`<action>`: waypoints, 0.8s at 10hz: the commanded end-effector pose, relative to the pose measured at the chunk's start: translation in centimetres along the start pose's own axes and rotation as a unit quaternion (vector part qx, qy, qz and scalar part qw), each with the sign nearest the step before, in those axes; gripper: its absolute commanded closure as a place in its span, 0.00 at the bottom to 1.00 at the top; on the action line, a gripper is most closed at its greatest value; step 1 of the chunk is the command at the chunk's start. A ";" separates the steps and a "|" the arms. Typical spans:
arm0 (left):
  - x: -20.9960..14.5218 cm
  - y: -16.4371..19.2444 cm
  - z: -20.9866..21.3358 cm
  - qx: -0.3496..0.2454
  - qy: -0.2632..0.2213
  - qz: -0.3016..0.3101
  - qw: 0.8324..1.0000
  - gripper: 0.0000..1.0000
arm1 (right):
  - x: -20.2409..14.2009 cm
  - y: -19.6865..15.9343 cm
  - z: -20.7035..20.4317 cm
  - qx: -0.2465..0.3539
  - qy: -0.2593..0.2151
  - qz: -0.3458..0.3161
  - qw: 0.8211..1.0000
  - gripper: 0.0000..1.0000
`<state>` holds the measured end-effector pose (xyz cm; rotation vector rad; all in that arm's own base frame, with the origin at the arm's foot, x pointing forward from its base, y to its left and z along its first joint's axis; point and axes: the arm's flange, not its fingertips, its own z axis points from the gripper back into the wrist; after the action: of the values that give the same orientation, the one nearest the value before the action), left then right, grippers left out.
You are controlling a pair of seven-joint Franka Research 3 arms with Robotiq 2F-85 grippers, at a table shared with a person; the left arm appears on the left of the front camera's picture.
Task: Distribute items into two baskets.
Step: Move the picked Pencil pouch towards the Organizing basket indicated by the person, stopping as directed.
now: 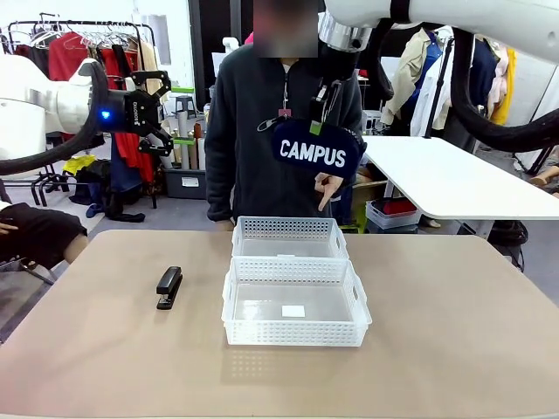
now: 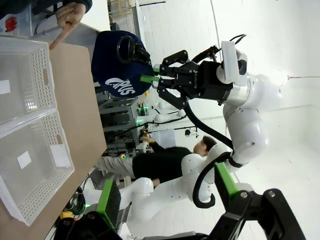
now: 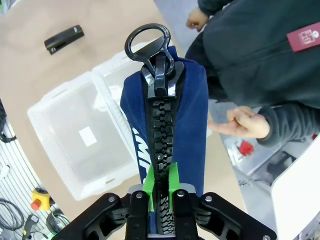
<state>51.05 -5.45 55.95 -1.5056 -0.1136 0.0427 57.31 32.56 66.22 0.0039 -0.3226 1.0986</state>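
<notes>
Right now the navy CAMPUS pouch (image 1: 313, 153) hangs in mid-air, well above the worktop (image 1: 437, 332), roughly over the far basket (image 1: 288, 229) and in front of the person's dark top. Right pincer (image 1: 320, 120) comes down from above and is clamped on the pouch's top edge; in the right wrist view its green pads squeeze both sides of the black zip (image 3: 161, 135), w/ the ring pull (image 3: 148, 41) at the end away from the pincer. Person's hand (image 1: 328, 188) sits just below the pouch's lower right corner, index finger pointing down. Near basket (image 1: 295, 336) stands touching the far one, both at mid-worktop, long sides together; a white label (image 1: 293, 311) lies on the near one's floor, otherwise no items inside either. Black stapler (image 1: 169, 287) lies flat on the worktop, left of the near basket, apart from it. Left pincer (image 1: 166, 112) hovers high off the worktop's left side, fingers spread wide, holding nothing.
</notes>
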 end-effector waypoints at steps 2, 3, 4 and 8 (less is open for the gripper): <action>-0.2 -0.1 0.1 0.003 0.000 -0.002 1.000 0.00 | 0.0 0.0 0.0 0.000 0.000 0.000 1.000 1.00; -0.2 -0.1 0.1 0.003 0.000 -0.002 1.000 0.00 | 0.3 -0.2 -2.5 0.016 0.029 0.016 0.999 1.00; -0.2 -0.1 0.1 0.003 0.000 -0.002 1.000 0.00 | 1.0 -0.4 -4.9 0.019 0.050 0.041 0.998 1.00; -0.2 -0.1 0.1 0.003 0.000 -0.002 1.000 0.00 | 2.1 -0.4 -11.9 0.021 0.078 0.142 0.986 1.00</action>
<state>51.04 -5.45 55.95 -1.5056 -0.1137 0.0427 60.51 35.68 54.65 -0.0421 -0.1346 1.3015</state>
